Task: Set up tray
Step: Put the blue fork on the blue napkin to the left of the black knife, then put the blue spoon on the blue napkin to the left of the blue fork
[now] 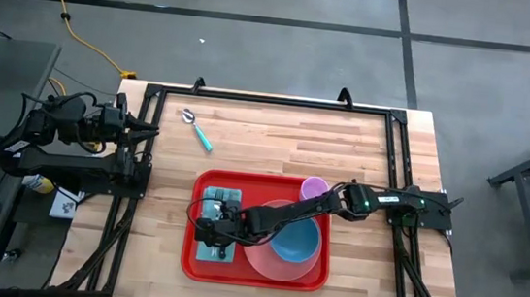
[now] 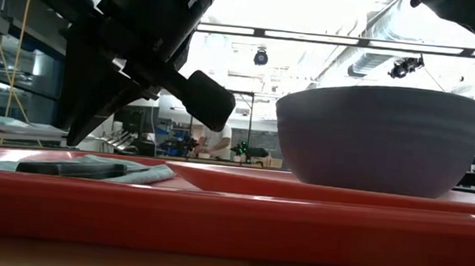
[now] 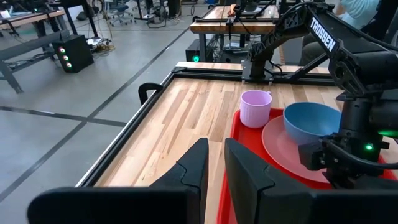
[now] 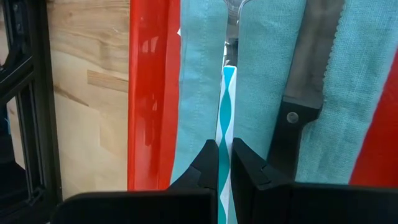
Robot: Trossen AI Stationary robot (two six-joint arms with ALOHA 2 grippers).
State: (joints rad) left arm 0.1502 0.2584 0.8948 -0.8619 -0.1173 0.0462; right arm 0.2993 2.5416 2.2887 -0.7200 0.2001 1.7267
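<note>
Right gripper was over the tray, jaws nearly closed on a teal-handled utensil atop the napkin beside the knife. Placing cutlery; release presumably next. Left gripper idle, jaws near-closed, empty.

The right hand hovers over a folded cloth in the red tray. Beside it sit a pink plate, blue bowl and lilac cup; a spoon lies well beyond on the desk.

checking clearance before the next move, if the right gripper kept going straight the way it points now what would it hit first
The right gripper points down at the light-blue napkin on the tray, jaws closed on a teal-and-white handle. Going straight on, that utensil would probably meet the napkin first; the gap is unclear.
</note>
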